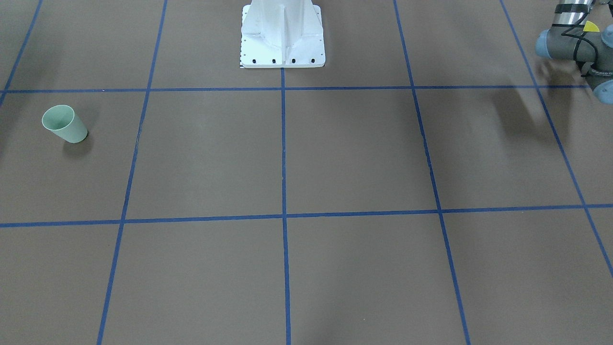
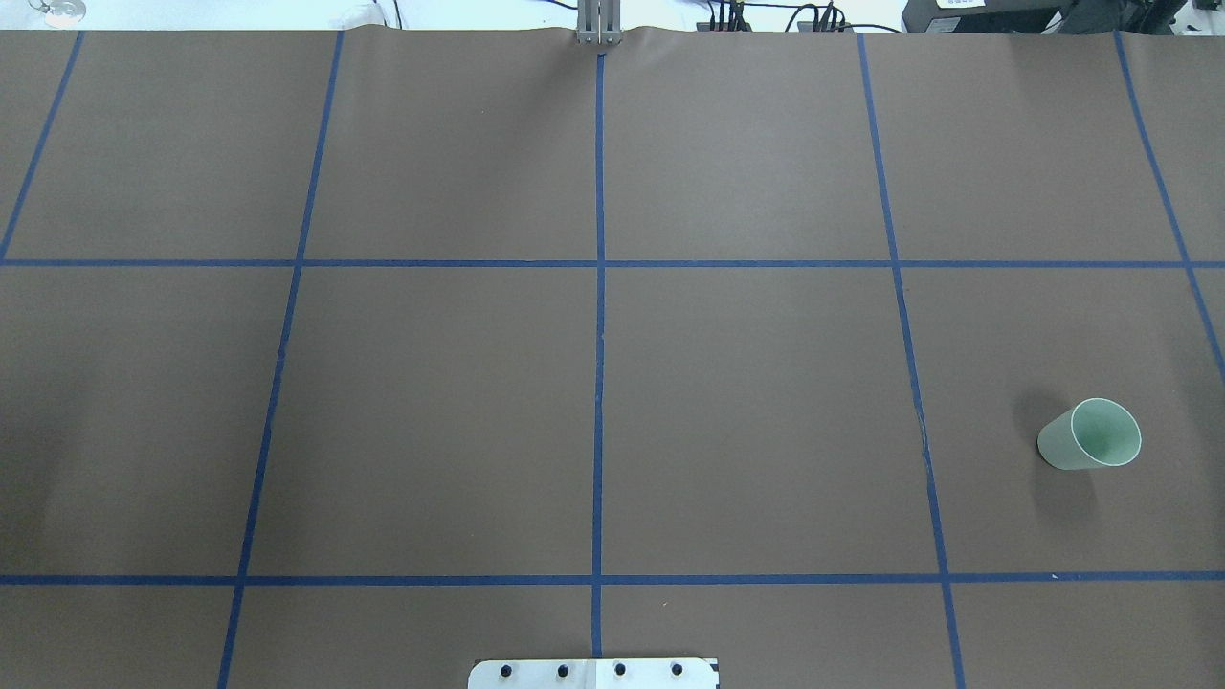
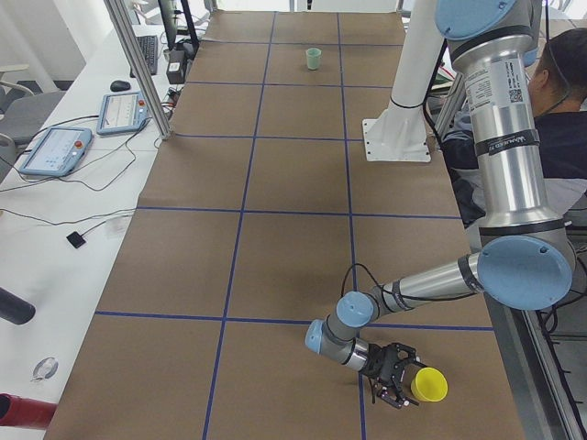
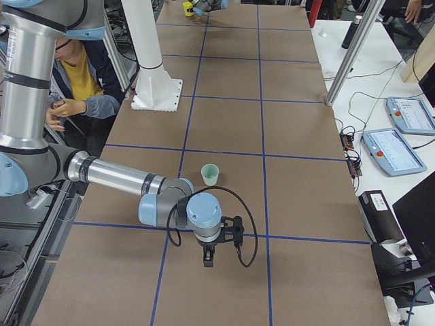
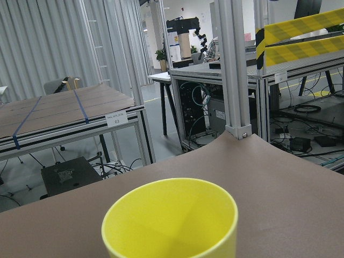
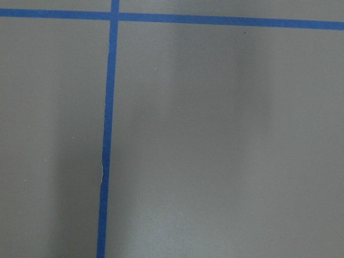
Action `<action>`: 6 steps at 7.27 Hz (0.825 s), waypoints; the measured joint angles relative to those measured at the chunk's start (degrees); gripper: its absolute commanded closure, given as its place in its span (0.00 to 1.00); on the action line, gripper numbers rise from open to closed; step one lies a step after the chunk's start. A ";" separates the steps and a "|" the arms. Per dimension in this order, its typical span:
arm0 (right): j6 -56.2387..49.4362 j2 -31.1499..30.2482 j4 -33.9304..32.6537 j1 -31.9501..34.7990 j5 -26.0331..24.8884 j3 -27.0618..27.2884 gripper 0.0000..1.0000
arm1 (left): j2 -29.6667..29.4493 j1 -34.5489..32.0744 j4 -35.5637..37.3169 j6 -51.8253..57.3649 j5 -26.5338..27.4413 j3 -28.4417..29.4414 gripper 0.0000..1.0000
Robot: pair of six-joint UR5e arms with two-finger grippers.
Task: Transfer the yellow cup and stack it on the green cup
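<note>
The yellow cup (image 3: pixel 428 385) stands near the table's corner on my left side and fills the bottom of the left wrist view (image 5: pixel 169 220). My left gripper (image 3: pixel 402 376) is right beside it, low over the table; it is open. The green cup (image 2: pixel 1089 435) stands upright and alone on my right side (image 1: pixel 64 123). My right gripper (image 4: pixel 206 257) points down at bare table, a short way from the green cup (image 4: pixel 211 174); it is open too. The right wrist view holds only brown table and blue tape.
The white robot pedestal (image 1: pixel 282 38) stands at the middle of the table's near edge. A person (image 3: pixel 561 101) sits behind the robot. Teach pendants (image 4: pixel 401 115) and cables lie on side tables. An aluminium post (image 5: pixel 234 70) rises at the table's corner beyond the yellow cup.
</note>
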 measured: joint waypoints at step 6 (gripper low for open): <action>0.00 0.13 -0.02 -0.09 0.00 -0.08 0.00 | 0.09 2.70 0.07 0.11 -1.50 1.15 0.72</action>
